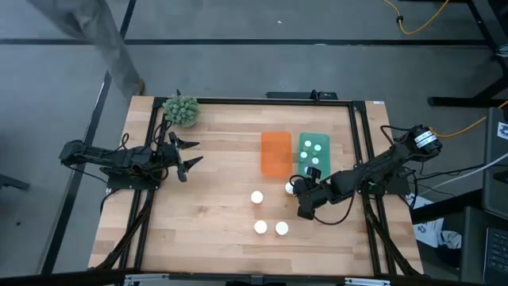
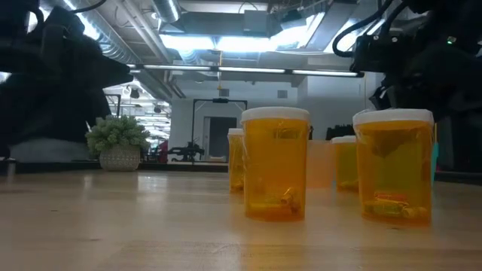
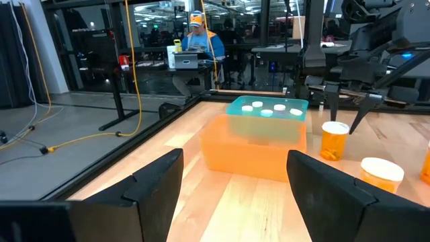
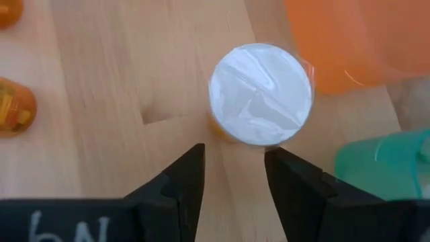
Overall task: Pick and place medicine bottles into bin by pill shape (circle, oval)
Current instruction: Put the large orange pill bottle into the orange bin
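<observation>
Several orange-tinted medicine bottles with white caps stand upright on the wooden table: one by the bins, one left of it, and two nearer the front. More bottles stand in the teal bin, beside the orange bin. My right gripper is open, pointing down just beside the bottle by the bins; its white cap shows past the fingertips, which do not touch it. My left gripper is open and empty at the table's left.
A small potted plant stands at the far left corner. The two bins sit side by side right of centre, close to my right gripper. Bare wood lies between my left gripper and the bottles. A person stands beyond the far left edge.
</observation>
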Robot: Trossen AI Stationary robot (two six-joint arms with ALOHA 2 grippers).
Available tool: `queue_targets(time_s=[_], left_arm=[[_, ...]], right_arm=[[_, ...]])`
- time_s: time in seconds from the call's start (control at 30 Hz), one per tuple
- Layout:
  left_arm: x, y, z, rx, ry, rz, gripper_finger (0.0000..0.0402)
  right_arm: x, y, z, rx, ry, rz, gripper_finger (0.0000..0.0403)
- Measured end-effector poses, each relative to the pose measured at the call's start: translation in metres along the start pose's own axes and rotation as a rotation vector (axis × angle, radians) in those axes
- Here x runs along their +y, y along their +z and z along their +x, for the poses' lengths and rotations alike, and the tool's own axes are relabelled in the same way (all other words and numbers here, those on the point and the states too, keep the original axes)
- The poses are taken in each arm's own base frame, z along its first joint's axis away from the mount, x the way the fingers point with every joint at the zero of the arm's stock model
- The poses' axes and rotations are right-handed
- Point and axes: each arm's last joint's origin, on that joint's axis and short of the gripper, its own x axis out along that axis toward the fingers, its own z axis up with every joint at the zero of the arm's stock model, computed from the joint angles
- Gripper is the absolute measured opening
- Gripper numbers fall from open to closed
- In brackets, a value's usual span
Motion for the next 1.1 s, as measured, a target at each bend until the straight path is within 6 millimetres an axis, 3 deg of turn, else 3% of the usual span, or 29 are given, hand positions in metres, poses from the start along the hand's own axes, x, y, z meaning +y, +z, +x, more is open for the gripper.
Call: queue_targets(time_s=[0.13,0.47,0.67,0.9,1.1], left_arm=[[0.0,0.0,0.0,0.0,0.0,0.0,0.0257],[0.0,0.0,0.0,0.0,0.0,0.0,0.0257],[0.0,0.0,0.0,0.0,0.0,0.0,0.0257],[0.0,0.0,0.0,0.0,0.0,0.0,0.0257],[0.0,0.0,0.0,0.0,0.0,0.0,0.0257]], right_arm=[[-0.001,0.0,0.0,0.002,-0.006,0.041,0.0174],[-0.001,0.001,0.0,-0.008,-0.006,0.079,0.0273],[-0.002,0.002,0.0,-0.036,-0.042,0.064,0.0278],[0.003,0.003,-0.002,0.067,0.104,0.093,0.0271],[0.001,0.025,-0.031,0.093,-0.039,0.051,0.0261]])
